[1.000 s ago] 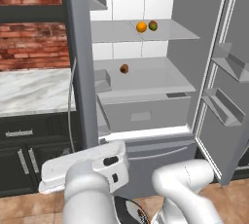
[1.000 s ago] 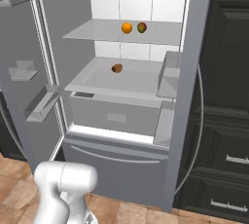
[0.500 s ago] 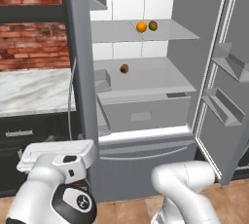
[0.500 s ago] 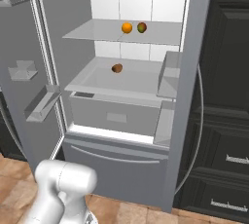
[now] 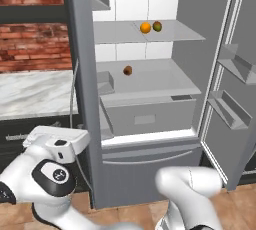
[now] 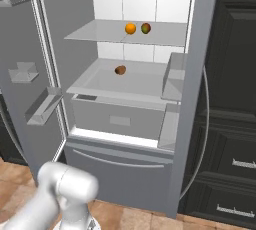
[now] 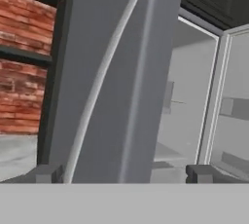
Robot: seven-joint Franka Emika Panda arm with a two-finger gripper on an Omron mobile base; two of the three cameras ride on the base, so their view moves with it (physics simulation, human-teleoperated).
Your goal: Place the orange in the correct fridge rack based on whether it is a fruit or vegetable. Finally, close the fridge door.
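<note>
One orange [image 5: 145, 27], two other food items

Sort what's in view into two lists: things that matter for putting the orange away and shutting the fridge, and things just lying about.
Part of the job:
- orange, already on the upper fridge rack
- fridge door, open, handle facing the pincer

Just lying about:
- greenish-yellow fruit beside the orange
- brown round item on the shelf below
- marble counter
- brick wall
</note>
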